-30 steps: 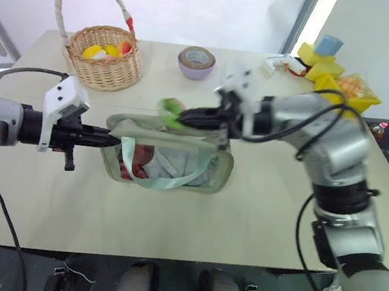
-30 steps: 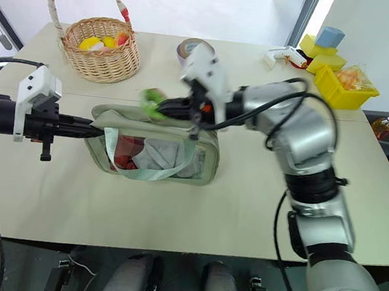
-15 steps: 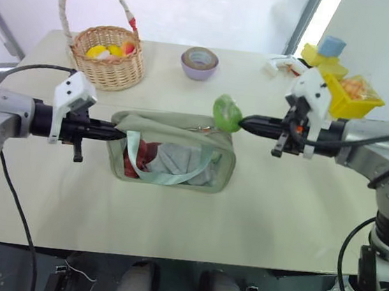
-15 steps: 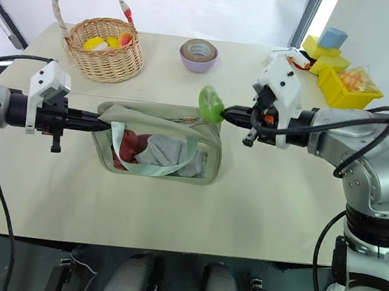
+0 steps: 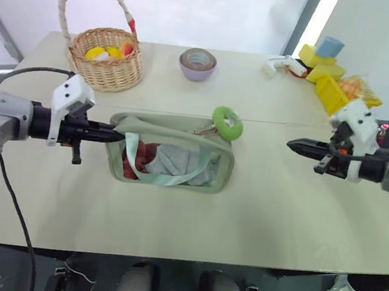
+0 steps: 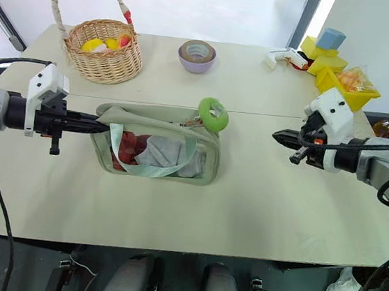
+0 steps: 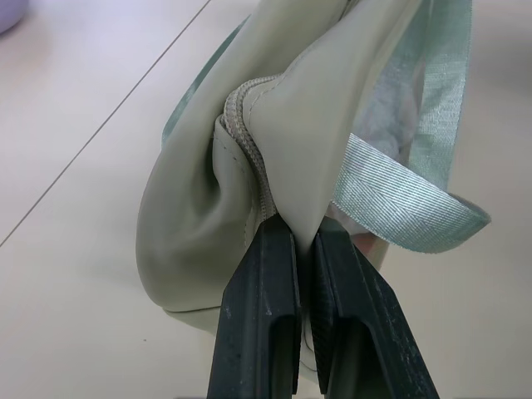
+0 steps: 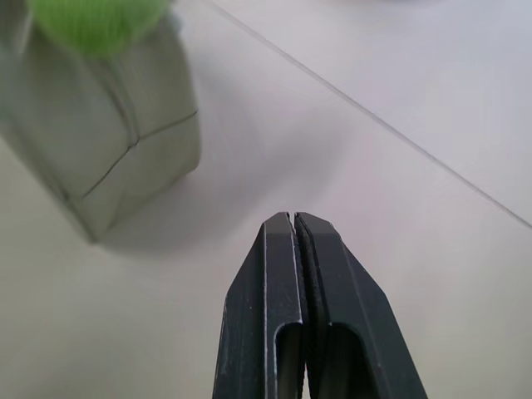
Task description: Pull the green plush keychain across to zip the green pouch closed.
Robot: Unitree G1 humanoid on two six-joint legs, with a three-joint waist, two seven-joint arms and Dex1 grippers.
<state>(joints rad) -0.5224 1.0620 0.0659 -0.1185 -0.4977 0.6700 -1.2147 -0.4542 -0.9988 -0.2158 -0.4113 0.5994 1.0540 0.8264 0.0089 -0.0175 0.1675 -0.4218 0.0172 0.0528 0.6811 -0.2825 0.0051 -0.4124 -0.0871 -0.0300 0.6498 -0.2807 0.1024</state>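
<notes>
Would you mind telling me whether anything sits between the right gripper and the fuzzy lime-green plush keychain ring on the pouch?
Nothing visible does. Bare tabletop separates the shut right gripper from the lime-green plush keychain ring, which rests at the right end of the pale sage-green zip pouch.

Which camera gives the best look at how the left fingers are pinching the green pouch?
The left wrist view: the left fingers are shut on the green pouch at its zipper end, seen close up. The left eye and right eye views show the contact from farther off. The right wrist view shows the pouch's other end.
</notes>
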